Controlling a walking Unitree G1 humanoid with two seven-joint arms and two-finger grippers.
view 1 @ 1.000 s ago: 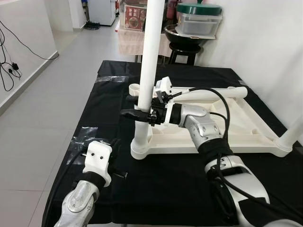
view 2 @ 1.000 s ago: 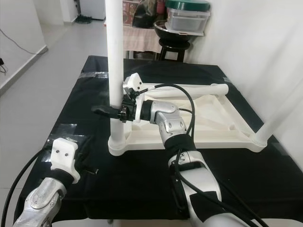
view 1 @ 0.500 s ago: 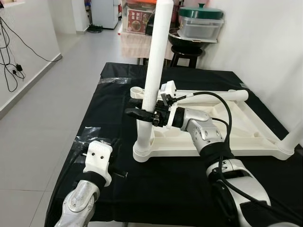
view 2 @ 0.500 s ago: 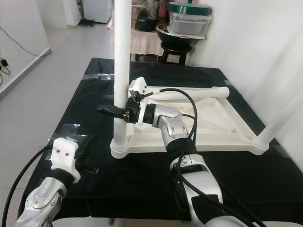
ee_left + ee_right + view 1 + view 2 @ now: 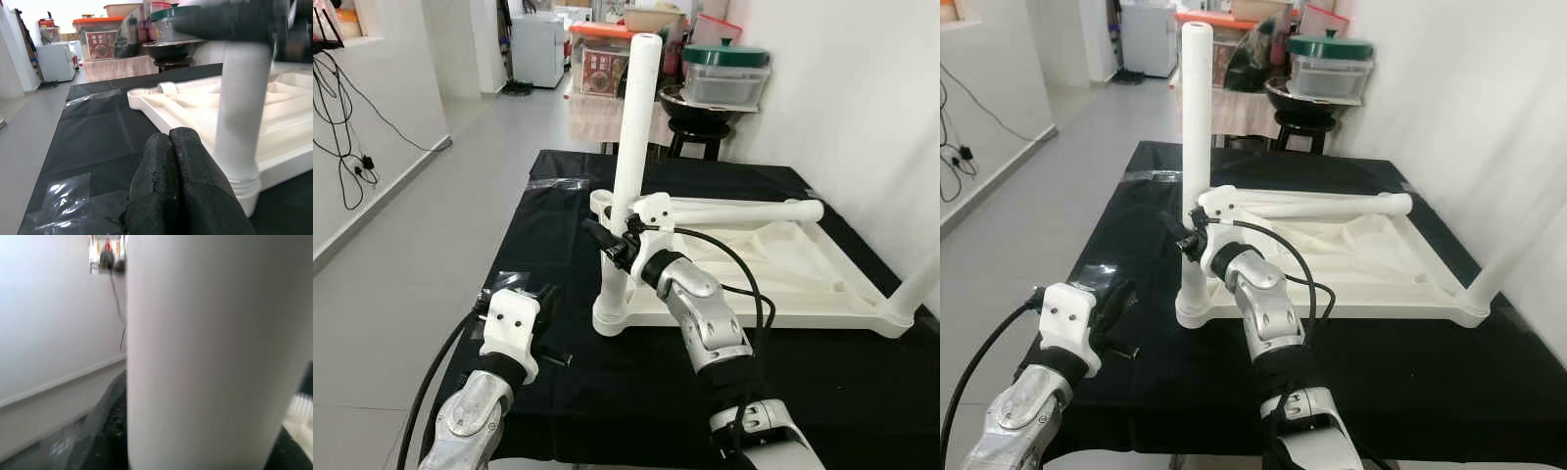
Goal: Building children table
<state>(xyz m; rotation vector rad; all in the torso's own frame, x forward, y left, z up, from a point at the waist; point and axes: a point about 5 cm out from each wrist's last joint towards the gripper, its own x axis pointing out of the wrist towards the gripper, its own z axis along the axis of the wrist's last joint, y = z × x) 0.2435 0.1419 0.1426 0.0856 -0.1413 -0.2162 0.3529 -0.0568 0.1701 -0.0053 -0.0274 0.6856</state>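
Tabletop (image 5: pixel 783 269) upside down on counter (image 5: pixel 558 196). Near-corner leg (image 5: pixel 628 176) upright, right gripper (image 5: pixel 607 238) fingers holding it. Far leg (image 5: pixel 744 209) lies loose. Left gripper (image 5: pixel 177 147) fingers pressed together, empty.

Table cover: a black cloth (image 5: pixel 558 294) lies before me, with clear tape patches (image 5: pixel 499 279) on it.
Stool: a black stool (image 5: pixel 690 132) stands beyond the cloth's far edge, holding a dark bowl (image 5: pixel 690 98).
Container: a clear box with a green lid (image 5: pixel 724 73) rests on that bowl.
Wall: black cables (image 5: pixel 347 117) hang on my far left.
Floor: pale grey tiles (image 5: pixel 431 215).
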